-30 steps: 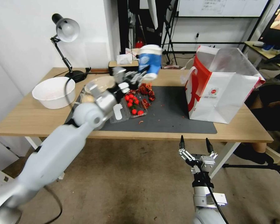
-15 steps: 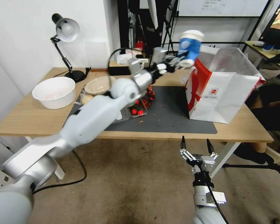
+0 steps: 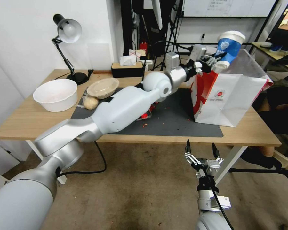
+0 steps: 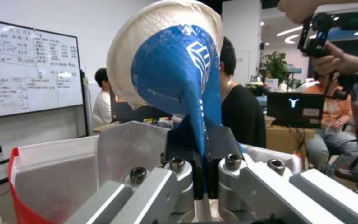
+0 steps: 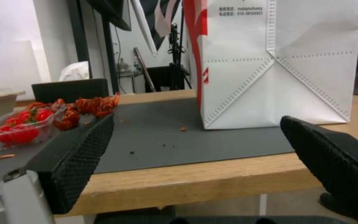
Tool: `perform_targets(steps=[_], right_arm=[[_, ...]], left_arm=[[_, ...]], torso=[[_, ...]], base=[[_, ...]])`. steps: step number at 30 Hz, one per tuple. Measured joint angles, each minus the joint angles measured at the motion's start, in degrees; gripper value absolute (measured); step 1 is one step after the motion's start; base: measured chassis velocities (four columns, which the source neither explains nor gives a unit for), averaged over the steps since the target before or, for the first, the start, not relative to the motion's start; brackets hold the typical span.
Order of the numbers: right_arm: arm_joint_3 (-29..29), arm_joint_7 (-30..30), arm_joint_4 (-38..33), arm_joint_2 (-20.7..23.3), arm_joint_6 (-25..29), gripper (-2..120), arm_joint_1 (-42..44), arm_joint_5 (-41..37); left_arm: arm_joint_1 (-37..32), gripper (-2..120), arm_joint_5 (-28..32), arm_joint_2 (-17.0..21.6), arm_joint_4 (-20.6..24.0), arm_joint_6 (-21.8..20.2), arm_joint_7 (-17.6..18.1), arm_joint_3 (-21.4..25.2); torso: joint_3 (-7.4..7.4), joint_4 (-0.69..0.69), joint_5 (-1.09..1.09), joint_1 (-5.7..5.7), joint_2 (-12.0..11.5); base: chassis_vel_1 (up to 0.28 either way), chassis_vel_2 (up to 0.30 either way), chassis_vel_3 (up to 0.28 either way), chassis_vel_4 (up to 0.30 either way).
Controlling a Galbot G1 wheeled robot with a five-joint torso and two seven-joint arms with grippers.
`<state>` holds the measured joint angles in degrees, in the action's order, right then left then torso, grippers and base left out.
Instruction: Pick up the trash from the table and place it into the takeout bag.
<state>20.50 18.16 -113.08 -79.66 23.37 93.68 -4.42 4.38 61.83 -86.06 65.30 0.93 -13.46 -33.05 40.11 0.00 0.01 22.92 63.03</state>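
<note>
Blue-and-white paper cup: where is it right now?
The blue-and-white paper cup is pinched, tilted, in the left gripper, in the air above the takeout bag's open top, at the table's right end.

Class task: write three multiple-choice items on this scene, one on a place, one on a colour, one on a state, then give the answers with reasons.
1. Where is the paper cup?
A. on the mat
B. above the takeout bag
C. in the white bowl

2. What colour are the bag's side panels?
A. green
B. black
C. red

3. How is the right gripper?
A. open, holding nothing
B. shut on a bowl
C. shut on the cup

Answers:
1 B: the left gripper holds it over the bag's open top.
2 C: red shows in the head view.
3 A: its jaws stand apart below the table edge.
</note>
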Motion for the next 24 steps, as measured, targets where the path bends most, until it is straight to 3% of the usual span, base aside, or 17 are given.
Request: perform_targets(steps=[5,16,22,23,24], right_arm=[[0.12,0.25,-0.06,0.03,0.24,100,0.09,-0.03],[0.27,0.85,0.0,0.48,0.65,100,-0.02,-0.44],[0.28,0.88,0.03,0.51,0.69,100,-0.12,-0.52],[0.28,0.89,0.03,0.51,0.69,100,-0.14,-0.53],[0.28,0.89,0.03,0.51,0.69,100,-0.14,-0.53]], left_arm=[[0.12,0,-1.65,-1.9,-2.24,0.19,0.18,0.33],[0.58,42,-3.48,-3.59,-4.51,0.15,1.53,-0.07],[0.67,52,-3.69,-3.41,-4.53,0.11,1.74,-0.13],[0.67,63,-3.7,-3.36,-4.52,0.1,1.78,-0.13],[0.67,63,-3.7,-3.36,-4.52,0.1,1.78,-0.13]], torso=[[0.0,0.0,0.0,0.0,0.0],[0.0,0.0,-0.01,0.0,0.0],[0.0,0.0,-0.01,0.0,0.0],[0.0,0.0,-0.01,0.0,0.0],[0.0,0.0,-0.01,0.0,0.0]], base=[[0.0,0.0,0.0,0.0],[0.0,0.0,0.0,0.0],[0.0,0.0,0.0,0.0],[0.0,0.0,0.0,0.0],[0.0,0.0,0.0,0.0]])
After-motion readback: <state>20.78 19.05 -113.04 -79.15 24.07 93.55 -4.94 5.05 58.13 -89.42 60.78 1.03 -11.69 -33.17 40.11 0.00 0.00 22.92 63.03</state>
